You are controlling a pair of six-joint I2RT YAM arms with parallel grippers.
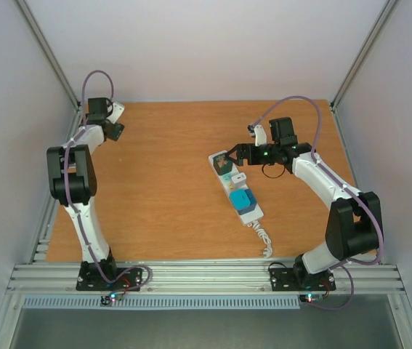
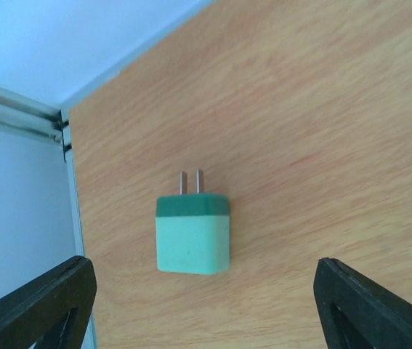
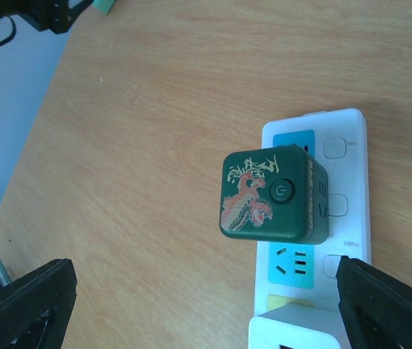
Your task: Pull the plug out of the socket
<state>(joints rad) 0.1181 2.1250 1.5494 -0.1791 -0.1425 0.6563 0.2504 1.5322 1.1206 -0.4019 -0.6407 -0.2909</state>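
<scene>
A mint-green plug (image 2: pixel 192 233) with a dark green band lies loose on the wood at the back left corner, its two prongs bare. My left gripper (image 2: pixel 202 309) hangs just above it, open, fingers (image 2: pixel 46 305) wide of it on both sides. The socket (image 1: pixel 253 212), a long white strip, lies slanted at mid-table. A dark green cube plug (image 3: pixel 271 196) with a dragon print sits in the socket's (image 3: pixel 351 145) far end. My right gripper (image 3: pixel 206 309) hovers open over that plug (image 1: pixel 225 166), touching nothing.
A white plug (image 1: pixel 238 178) and a blue plug (image 1: pixel 243 198) also sit in the strip, and its curly white cord (image 1: pixel 264 238) trails toward the near edge. White walls and metal rails (image 2: pixel 17 109) close in the table's back left corner beside my left gripper (image 1: pixel 115 122).
</scene>
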